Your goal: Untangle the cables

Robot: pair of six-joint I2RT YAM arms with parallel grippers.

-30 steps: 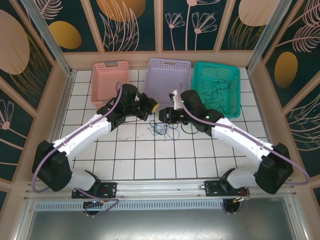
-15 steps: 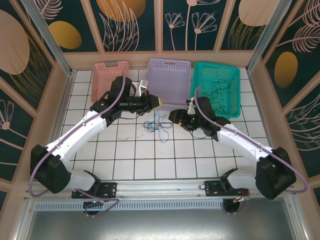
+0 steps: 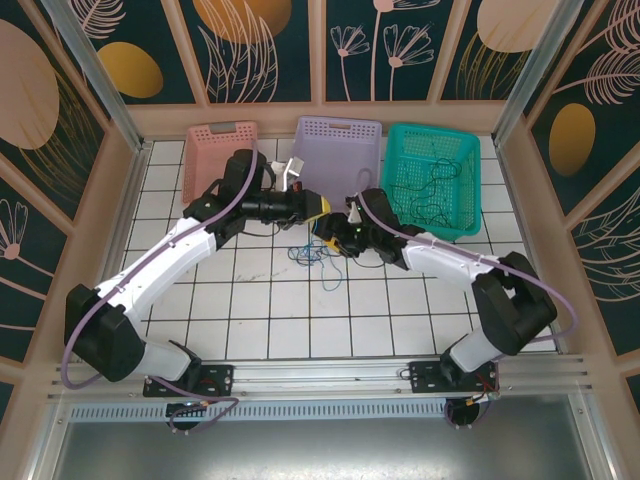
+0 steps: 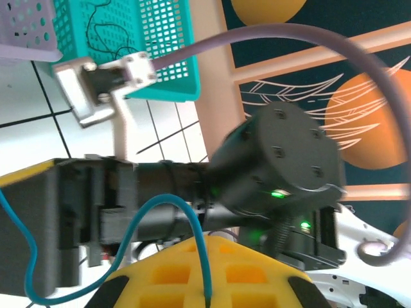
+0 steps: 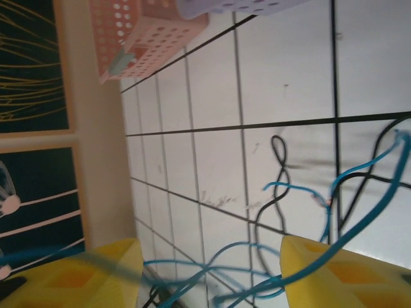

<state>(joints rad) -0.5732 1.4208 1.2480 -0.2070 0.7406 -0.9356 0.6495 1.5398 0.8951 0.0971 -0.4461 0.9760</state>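
I count three baskets: one pink basket [image 3: 222,127], one purple basket [image 3: 338,122] and one teal basket [image 3: 432,129]. There are two arms, the left arm [image 3: 170,255] and the right arm [image 3: 450,262], with one gripper each: the left gripper [image 3: 322,208] and the right gripper [image 3: 330,238]. Outside the baskets I make out one blue cable [image 3: 312,250] and one black cable [image 5: 277,167]. One more dark cable [image 3: 440,170] lies in the teal basket.

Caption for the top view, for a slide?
Left gripper and right gripper meet over the blue cable tangle, before the pink basket, purple basket and teal basket.
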